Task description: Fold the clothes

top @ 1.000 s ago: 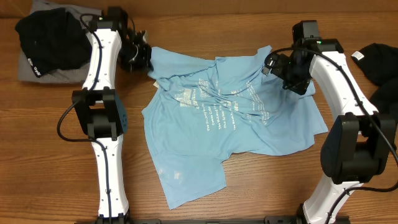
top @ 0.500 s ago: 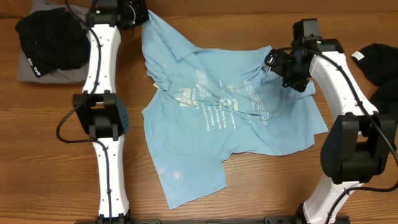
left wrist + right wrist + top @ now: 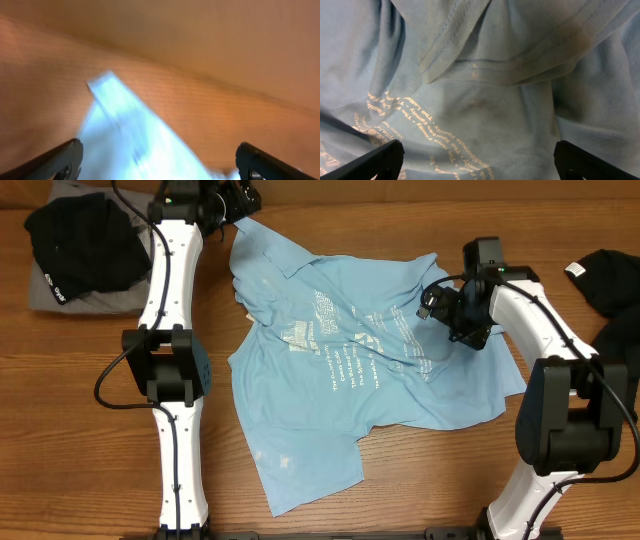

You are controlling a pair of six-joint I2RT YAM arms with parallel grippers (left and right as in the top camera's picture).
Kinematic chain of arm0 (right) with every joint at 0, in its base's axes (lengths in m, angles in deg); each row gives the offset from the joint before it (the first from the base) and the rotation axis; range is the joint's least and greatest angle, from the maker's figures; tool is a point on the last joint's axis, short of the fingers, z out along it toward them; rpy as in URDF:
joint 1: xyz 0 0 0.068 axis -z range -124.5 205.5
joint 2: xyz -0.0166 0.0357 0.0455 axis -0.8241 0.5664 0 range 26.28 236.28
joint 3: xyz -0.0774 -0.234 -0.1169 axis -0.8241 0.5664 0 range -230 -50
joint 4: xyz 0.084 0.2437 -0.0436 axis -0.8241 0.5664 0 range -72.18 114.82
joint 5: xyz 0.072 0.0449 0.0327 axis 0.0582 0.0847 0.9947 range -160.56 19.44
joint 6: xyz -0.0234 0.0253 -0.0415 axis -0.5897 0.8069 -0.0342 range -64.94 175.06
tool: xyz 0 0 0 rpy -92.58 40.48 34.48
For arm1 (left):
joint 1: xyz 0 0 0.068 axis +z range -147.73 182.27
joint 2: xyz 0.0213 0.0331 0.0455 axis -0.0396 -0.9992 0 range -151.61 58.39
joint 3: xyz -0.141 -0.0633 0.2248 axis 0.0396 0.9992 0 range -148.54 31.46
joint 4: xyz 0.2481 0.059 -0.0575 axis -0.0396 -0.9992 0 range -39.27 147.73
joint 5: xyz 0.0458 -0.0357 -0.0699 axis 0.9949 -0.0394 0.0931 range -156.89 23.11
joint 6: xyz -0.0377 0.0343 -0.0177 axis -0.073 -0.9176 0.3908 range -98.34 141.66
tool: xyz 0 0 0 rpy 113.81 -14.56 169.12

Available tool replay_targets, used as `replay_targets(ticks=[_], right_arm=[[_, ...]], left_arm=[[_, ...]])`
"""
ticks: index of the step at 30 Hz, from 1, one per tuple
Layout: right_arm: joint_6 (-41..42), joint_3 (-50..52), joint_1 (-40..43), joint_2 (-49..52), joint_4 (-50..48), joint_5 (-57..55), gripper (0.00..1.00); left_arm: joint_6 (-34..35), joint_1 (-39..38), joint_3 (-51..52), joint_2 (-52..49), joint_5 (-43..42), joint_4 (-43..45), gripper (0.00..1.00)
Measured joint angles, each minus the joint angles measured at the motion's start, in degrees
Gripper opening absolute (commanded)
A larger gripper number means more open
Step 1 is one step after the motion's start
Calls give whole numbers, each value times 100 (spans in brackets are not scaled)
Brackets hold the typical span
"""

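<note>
Your table (image 3: 420,480) has the light-blue T-shirt (image 3: 340,370) lying rumpled at its centre, with black and grey clothes (image 3: 80,250) at ten o'clock. The wrist views show the grips. Your left fingers (image 3: 65,160) are spread wide and empty over the shirt's blurred corner at eleven o'clock. Your right fingers (image 3: 382,162) are equally wide and empty above the printed folds at two o'clock.

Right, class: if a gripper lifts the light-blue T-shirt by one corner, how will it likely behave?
Probably floppy: the T-shirt lies rumpled in soft folds. Likely light: the thin cloth drapes flat on the table. Pushed, it would probably bunch, as its creases suggest.
</note>
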Motion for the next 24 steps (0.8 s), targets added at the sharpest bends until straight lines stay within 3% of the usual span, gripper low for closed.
replay_targets(ticks=[5,10,17,24], right_arm=[[0,39,0,0,-433,107,100],[0,39,0,0,-1082,238,100],[90,44,0,2,-1720,269,94],[337,44,0,310,-1880,229,90]], left_arm=[[-293,-66,-98,339,-546,-1753,100],[-579,-354,-157,479,-372,-3091,100],[-702,-782,-157,479,608,-3685,100],[-719,-815,-157,479,992,-3777,100]])
